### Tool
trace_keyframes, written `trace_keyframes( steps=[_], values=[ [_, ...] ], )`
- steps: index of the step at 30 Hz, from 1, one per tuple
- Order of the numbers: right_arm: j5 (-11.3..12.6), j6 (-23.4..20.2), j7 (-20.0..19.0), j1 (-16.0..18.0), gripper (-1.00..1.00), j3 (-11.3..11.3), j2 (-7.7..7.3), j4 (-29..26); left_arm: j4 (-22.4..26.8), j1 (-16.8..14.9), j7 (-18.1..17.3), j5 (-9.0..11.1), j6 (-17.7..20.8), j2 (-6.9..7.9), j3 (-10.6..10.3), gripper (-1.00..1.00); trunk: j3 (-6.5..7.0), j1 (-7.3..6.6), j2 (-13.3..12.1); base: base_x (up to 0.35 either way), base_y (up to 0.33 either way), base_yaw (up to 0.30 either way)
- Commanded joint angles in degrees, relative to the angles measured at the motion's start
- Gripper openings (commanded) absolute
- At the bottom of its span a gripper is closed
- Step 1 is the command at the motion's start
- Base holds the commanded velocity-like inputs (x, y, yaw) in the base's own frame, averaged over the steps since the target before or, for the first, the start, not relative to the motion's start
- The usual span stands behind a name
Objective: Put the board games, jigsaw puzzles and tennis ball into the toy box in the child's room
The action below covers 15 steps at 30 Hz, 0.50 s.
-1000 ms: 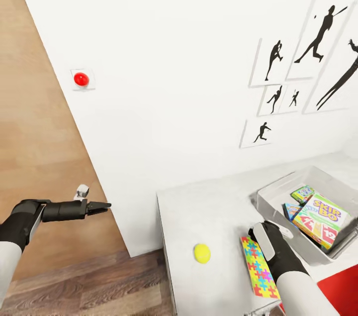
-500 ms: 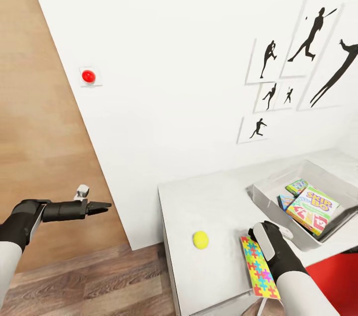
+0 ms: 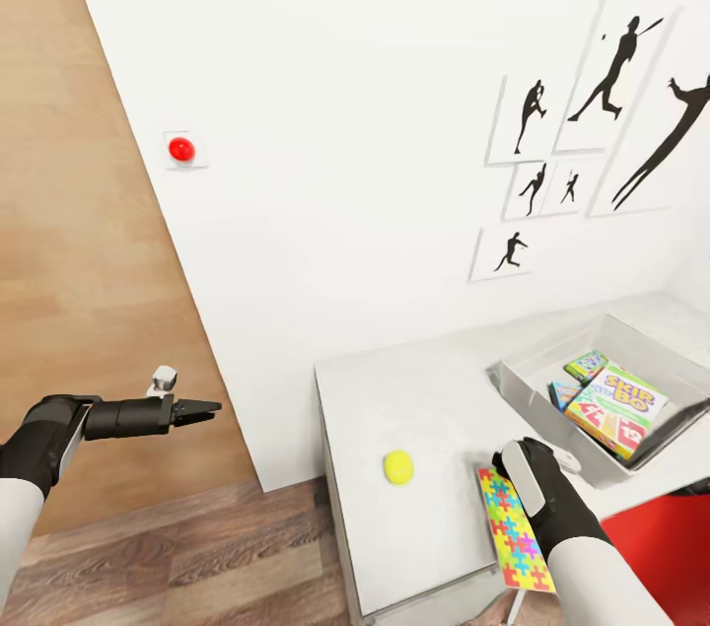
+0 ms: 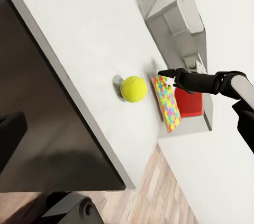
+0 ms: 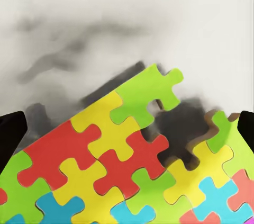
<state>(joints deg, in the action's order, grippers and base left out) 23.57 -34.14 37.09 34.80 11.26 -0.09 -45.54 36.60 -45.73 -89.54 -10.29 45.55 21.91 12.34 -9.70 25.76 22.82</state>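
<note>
Above the pale table's front edge a multicoloured jigsaw puzzle (image 3: 515,532) is held in my right gripper. My right gripper (image 3: 528,458) holds it by its far end. In the right wrist view its fingers stand wide apart either side of the puzzle (image 5: 127,166). The tennis ball (image 3: 398,466) rests left of the puzzle, also seen in the left wrist view as the ball (image 4: 133,88). The grey toy box (image 3: 523,387) at the right holds the SKIP-BO box (image 3: 619,409), a green-edged box (image 3: 586,366) and a small blue one (image 3: 563,395). My left gripper (image 3: 202,406) hangs open off the table's left.
A white wall with black sports silhouettes (image 3: 602,113) and a red round button (image 3: 180,149) rises behind the table. A red object (image 3: 661,547) sits low beside the table's front right. Wood floor (image 3: 197,557) lies left of the table.
The whole view has shifted, so the table and toy box sit a little higher and further left in the picture. Both arms keep the same pose; nothing was grasped or released.
</note>
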Motion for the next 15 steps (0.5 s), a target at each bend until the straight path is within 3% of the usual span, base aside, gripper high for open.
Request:
trace_keyframes(
  steps=[1,15],
  values=[
    [1.39,-0.05,0.44,0.01,1.00,0.01,0.00,0.21,0.05,-0.06,-0.46,-0.61,0.60,-0.03,0.22,1.00,-0.14,0.03,0.10,-0.076,0.016,0.000],
    [1.39,-0.05,0.44,0.00,1.00,-0.09,0.00,0.23,0.04,-0.06,-0.46,-0.61,0.59,-0.02,0.23,1.00,-0.14,0.03,0.10,-0.009,0.002,0.000]
  ],
)
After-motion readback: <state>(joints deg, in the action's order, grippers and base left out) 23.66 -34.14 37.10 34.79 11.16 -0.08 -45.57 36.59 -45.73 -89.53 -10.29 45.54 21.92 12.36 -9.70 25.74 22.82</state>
